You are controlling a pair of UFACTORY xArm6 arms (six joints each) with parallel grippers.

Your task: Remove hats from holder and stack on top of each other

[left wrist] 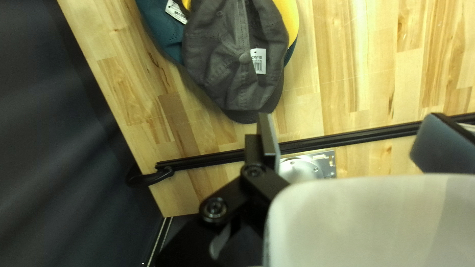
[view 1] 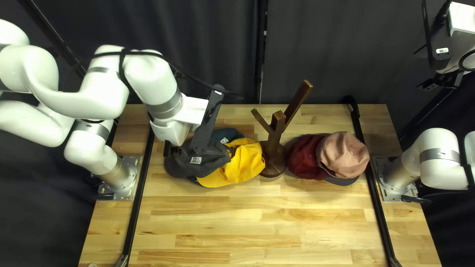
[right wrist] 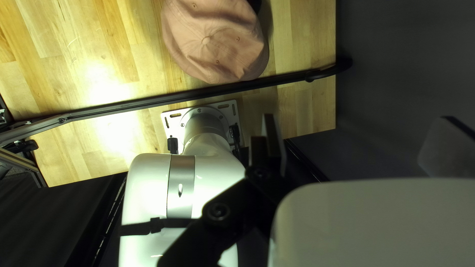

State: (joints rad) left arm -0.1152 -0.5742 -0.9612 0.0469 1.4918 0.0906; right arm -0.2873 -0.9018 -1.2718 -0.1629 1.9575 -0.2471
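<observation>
The wooden hat holder (view 1: 276,142) stands bare at the table's middle. To its left a grey hat (view 1: 200,163) (left wrist: 230,63) lies on top of a yellow hat (view 1: 241,163) and a teal hat (view 1: 226,134). On the holder's right, a pink hat (view 1: 343,154) (right wrist: 215,40) rests on a red hat (view 1: 302,157). My left gripper (left wrist: 352,141) hovers open just past the grey hat's brim, over the left rail, with nothing between its fingers. My right gripper (right wrist: 358,144) is raised off the table's right edge, open and empty, with the pink hat far ahead of it.
Black rails (view 1: 139,193) (view 1: 374,193) run along both sides of the table, by the arm bases (view 1: 118,178) (view 1: 393,181). A dark brim (view 1: 341,181) shows under the pink hat. The near half of the tabletop (view 1: 259,230) is bare wood.
</observation>
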